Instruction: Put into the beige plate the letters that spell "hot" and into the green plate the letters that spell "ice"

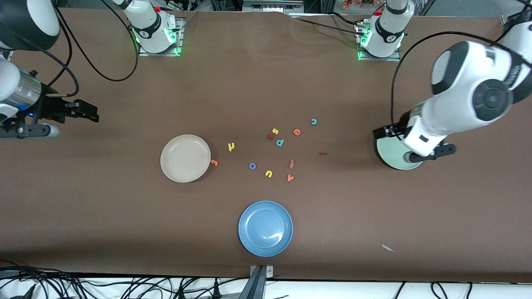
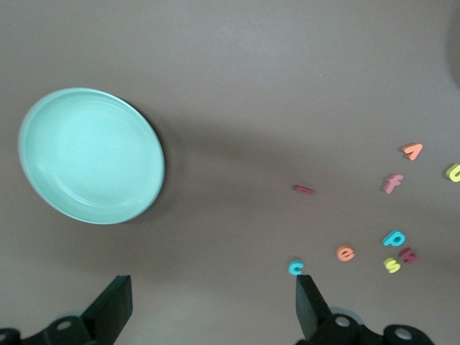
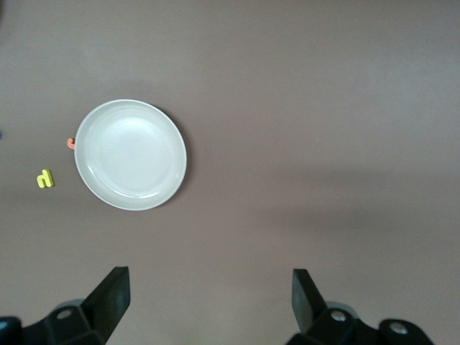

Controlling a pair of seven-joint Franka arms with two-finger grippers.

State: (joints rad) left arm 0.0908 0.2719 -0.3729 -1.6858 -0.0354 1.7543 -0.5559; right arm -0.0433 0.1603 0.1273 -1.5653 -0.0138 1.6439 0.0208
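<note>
The beige plate has the orange t touching its rim and the yellow h close by. Nearer the front camera lies the blue o. The teal c, orange e and dark red i lie loose toward the green plate. My left gripper hangs open and empty over that plate. My right gripper is open and empty over bare table at the right arm's end.
A blue plate sits near the front edge. Other letters lie among the task's: yellow s, teal p, yellow u, orange v and a red cross-shaped one. A white scrap lies near the front.
</note>
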